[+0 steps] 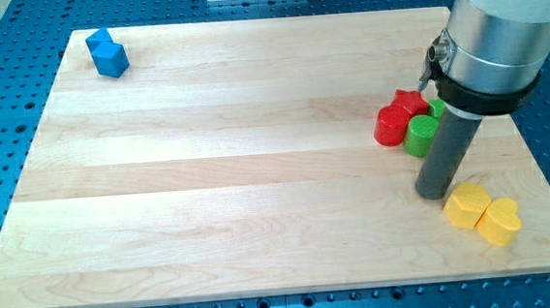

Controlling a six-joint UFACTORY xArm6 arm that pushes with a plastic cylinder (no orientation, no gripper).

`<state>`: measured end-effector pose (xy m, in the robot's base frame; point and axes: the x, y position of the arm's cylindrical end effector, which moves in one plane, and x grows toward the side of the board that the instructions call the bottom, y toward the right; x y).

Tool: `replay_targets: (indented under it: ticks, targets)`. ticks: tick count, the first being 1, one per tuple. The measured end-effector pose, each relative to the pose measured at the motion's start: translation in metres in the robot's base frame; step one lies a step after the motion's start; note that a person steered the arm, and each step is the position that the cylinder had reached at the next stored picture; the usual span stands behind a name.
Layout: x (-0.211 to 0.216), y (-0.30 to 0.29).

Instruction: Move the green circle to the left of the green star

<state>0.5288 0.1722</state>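
Note:
The green circle [418,135] stands at the view's right, touching a red cylinder [390,126] on its left. A red star [409,101] lies just above them. A sliver of green, likely the green star [436,108], shows behind the rod at the circle's upper right; most of it is hidden. My tip [434,192] rests on the board just below and slightly right of the green circle, apart from it.
Two yellow blocks, a hexagon-like one [468,205] and a heart [499,221], lie at the lower right next to my tip. A blue block [107,54] sits at the top left corner. The wooden board [209,178] has blue perforated table around it.

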Motion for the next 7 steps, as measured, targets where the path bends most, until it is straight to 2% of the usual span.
replay_targets:
  ticks: [7]
  targets:
    - [-0.0041, 0.0]
